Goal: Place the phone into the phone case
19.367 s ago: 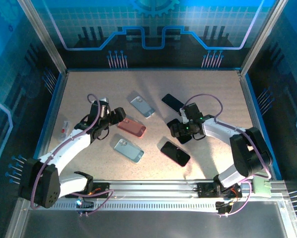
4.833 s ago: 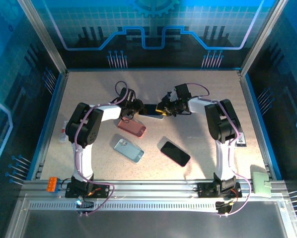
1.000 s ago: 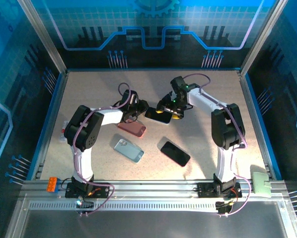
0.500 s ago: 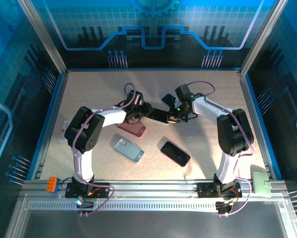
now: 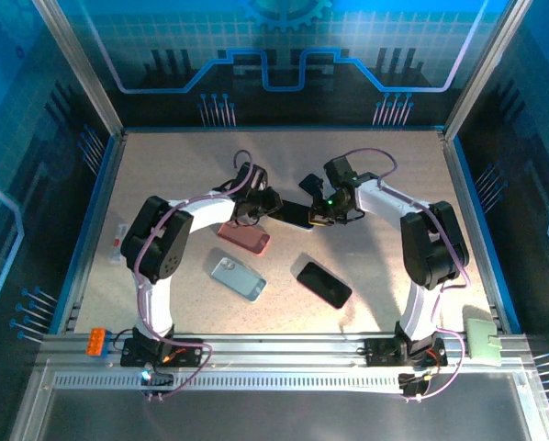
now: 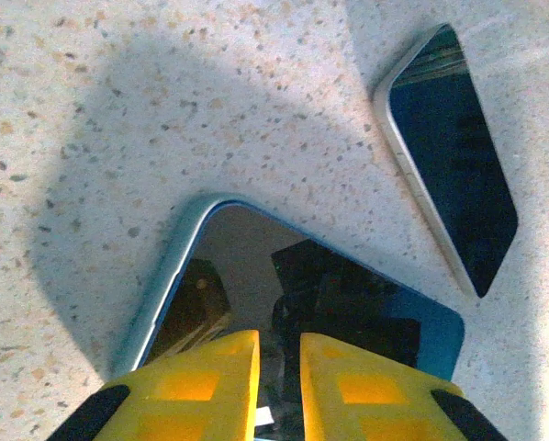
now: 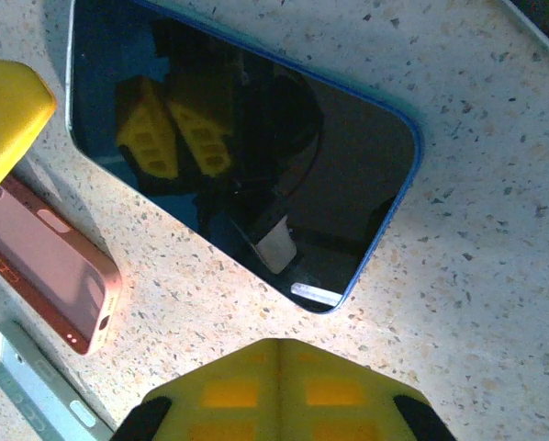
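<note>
A dark-screened phone sits in a light-blue case (image 5: 291, 214) flat on the table between my two grippers. In the left wrist view this cased phone (image 6: 348, 303) lies directly under my left gripper (image 6: 279, 342), whose yellow fingers (image 6: 201, 367) are all but shut, a thin slit between them and nothing held. My left gripper (image 5: 259, 204) is at the phone's left end. My right gripper (image 5: 322, 217) is at its right end. In the right wrist view the right gripper (image 7: 276, 347) is shut and empty, just short of the cased phone's (image 7: 247, 147) corner.
A second bare phone (image 5: 309, 184) (image 6: 453, 156) lies just beyond the cased one. A pink case (image 5: 244, 237) (image 7: 45, 266) and a pale-blue case (image 5: 237, 277) (image 7: 36, 395) lie nearer on the left. Another black phone (image 5: 323, 284) lies near centre.
Over the last second my right gripper came off the phone's far side and settled at its right end. My left gripper shifted slightly right along the phone. Little moved in the last half second.
</note>
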Controlling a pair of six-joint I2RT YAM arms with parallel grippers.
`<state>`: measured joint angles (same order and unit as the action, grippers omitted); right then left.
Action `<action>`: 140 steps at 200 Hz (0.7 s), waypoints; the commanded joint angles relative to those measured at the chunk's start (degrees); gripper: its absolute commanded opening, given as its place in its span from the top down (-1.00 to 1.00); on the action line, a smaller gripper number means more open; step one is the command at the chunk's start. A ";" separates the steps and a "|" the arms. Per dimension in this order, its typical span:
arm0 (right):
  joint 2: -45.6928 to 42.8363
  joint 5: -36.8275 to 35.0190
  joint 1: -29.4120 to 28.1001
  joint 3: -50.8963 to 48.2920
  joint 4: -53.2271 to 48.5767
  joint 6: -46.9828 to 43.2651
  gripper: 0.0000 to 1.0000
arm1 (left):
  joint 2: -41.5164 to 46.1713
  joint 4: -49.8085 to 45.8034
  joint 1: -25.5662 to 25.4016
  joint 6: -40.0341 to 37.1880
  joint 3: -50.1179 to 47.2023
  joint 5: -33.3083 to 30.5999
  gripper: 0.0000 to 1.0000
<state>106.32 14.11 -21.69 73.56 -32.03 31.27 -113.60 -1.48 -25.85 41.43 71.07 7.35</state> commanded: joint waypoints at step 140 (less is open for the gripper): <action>4.84 -3.65 -0.13 3.44 -2.89 -2.61 1.00 | -2.77 -7.49 -0.10 -2.40 1.99 -2.46 0.97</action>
<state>109.73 11.44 -21.69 75.66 -33.19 29.52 -115.63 -6.83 -25.85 40.10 72.60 6.00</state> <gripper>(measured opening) 0.064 0.052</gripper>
